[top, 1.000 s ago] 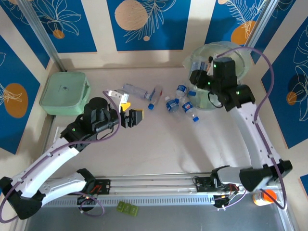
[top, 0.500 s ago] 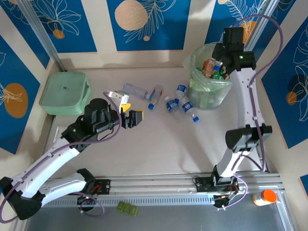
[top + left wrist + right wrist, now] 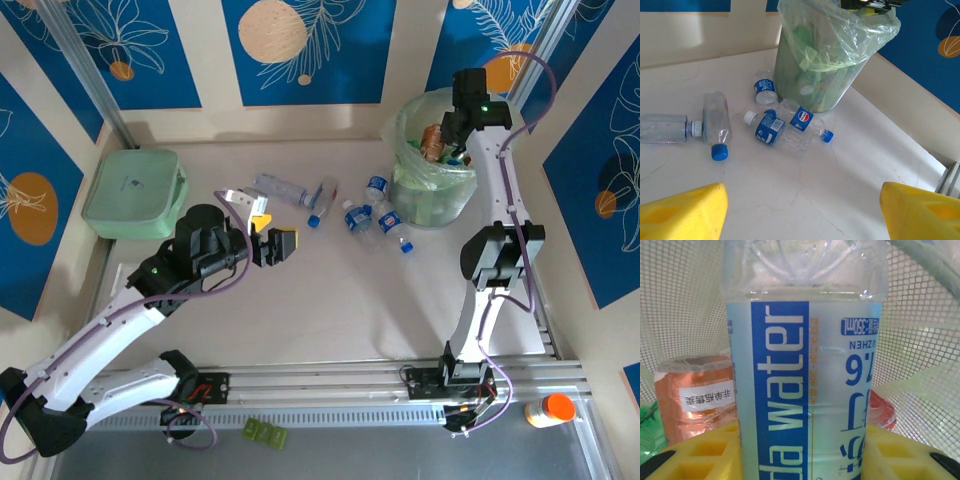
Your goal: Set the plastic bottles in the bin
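Note:
Several plastic bottles lie on the table: two clear ones (image 3: 283,188) (image 3: 322,197) in the middle, and blue-labelled ones (image 3: 357,217) (image 3: 392,227) (image 3: 375,187) at the foot of the bin (image 3: 432,195). My right gripper (image 3: 458,128) hangs over the bin's mouth, shut on a blue-labelled plastic bottle (image 3: 805,365) that stands between its yellow fingers (image 3: 695,452). My left gripper (image 3: 272,245) hovers open above bare table, left of the bottles. In the left wrist view the same bottles (image 3: 772,129) (image 3: 716,120) lie ahead of the left gripper (image 3: 800,215), with the bin (image 3: 815,75) behind them.
Inside the bin sit an orange-labelled bottle (image 3: 695,395) and a red-capped one (image 3: 881,412). A mint-green lidded box (image 3: 133,193) stands at the far left. A small orange-and-white bottle (image 3: 550,408) sits by the near right rail.
My right arm has swung across and down over the bin's mouth, carrying the blue-labelled bottle. The left arm has stayed put.

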Controlling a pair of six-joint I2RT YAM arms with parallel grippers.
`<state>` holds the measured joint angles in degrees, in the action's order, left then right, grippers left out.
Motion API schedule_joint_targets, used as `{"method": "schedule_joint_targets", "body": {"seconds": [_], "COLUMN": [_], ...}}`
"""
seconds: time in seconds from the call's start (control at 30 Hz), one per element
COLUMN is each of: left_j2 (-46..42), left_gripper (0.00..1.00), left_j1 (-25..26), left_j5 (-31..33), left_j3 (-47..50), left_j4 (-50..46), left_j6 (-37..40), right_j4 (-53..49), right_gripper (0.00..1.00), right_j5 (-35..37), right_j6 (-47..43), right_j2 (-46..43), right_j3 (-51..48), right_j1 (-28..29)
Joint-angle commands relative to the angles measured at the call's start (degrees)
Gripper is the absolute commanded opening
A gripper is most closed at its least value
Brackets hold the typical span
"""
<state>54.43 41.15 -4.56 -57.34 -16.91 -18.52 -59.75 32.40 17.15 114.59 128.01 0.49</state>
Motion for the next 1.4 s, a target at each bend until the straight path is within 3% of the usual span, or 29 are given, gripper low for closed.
{"method": "schedule_joint_targets", "body": {"seconds": [0.0, 0.23, 0.63, 0.9, 1.03, 1.37], "left_j2": [0.03, 0.84, 0.90, 0.24, 0.40, 1.23], "left_gripper": [0.79, 0.81, 0.82, 0.82, 0.82, 0.83], "left_j1": [0.32, 0.25, -0.02, -0.19, -0.65, -1.28], "left_j5": [0.69, 0.95, 2.07, 3.33, 3.32, 9.30], "left_j3": [0.21, 0.04, -0.20, 0.04, -0.05, -0.38], "left_j4": [1.25, 1.39, 0.99, 0.79, 0.67, -1.25], "left_j6": [-0.38, -0.47, 0.29, 0.95, 0.58, -2.51], "right_j4": [-4.21, -4.41, -6.88, -7.07, -5.00, 8.53], "right_gripper": [0.48, 0.63, 0.77, 0.76, 0.70, 0.55], "right_j5": [-3.30, -2.52, 0.48, -1.91, -3.91, -12.44], "right_j6": [1.69, 1.61, 1.00, 1.34, 0.65, 2.49], "right_j2": [3.42, 3.33, -0.62, -6.50, -12.53, -38.61], "right_j3": [0.39, 2.77, 10.54, 9.23, 3.09, -30.98], "right_j1": [-0.40, 0.12, 1.51, 4.63, 10.00, 26.30]}}
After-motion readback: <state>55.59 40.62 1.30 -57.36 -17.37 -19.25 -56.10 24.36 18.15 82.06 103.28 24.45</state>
